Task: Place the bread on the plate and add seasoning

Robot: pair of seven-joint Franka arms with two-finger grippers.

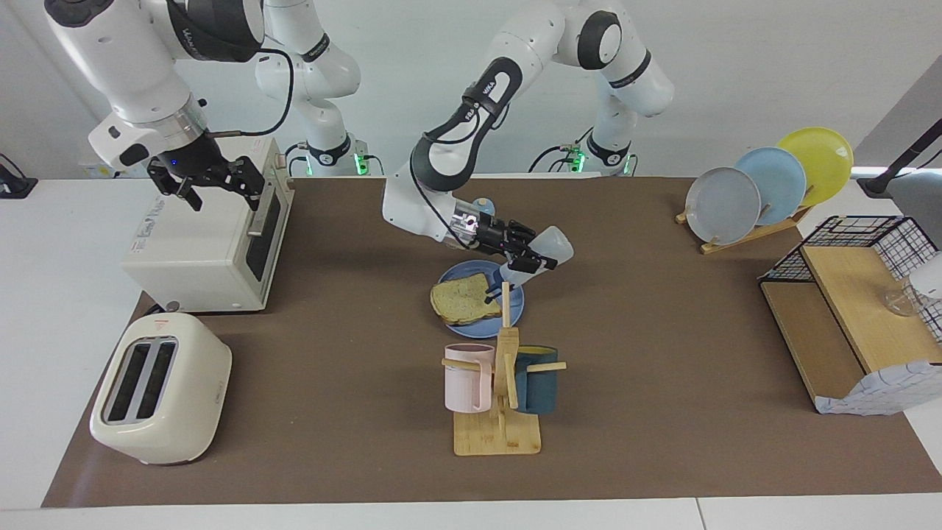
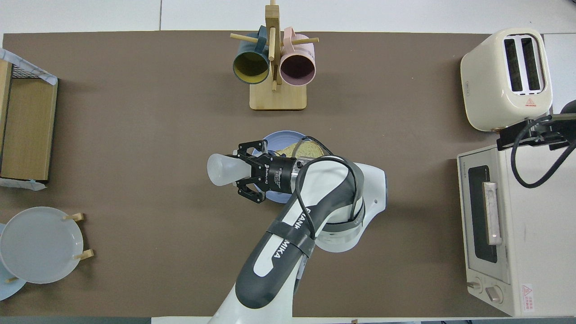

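The bread [image 1: 464, 298] lies on the blue plate [image 1: 516, 309] at the middle of the table, nearer to the robots than the mug rack. My left gripper [image 1: 527, 258] hangs over the plate's edge, shut on the seasoning [image 1: 550, 246], a translucent white bottle. The bottle is tipped over, its dark cap pointing down at the bread. From overhead the bottle [image 2: 222, 169] sticks out past the gripper [image 2: 249, 171], and the arm covers much of the plate [image 2: 280, 137] and the bread [image 2: 307, 147]. My right gripper [image 1: 211, 182] waits open above the toaster oven [image 1: 206, 243].
A wooden mug rack [image 1: 500, 412] with a pink mug [image 1: 467, 377] and a dark teal mug [image 1: 537, 379] stands just beside the plate. A cream toaster [image 1: 158, 386] sits by the oven. A plate rack [image 1: 765, 184] and a wire-and-wood shelf [image 1: 854, 309] stand at the left arm's end.
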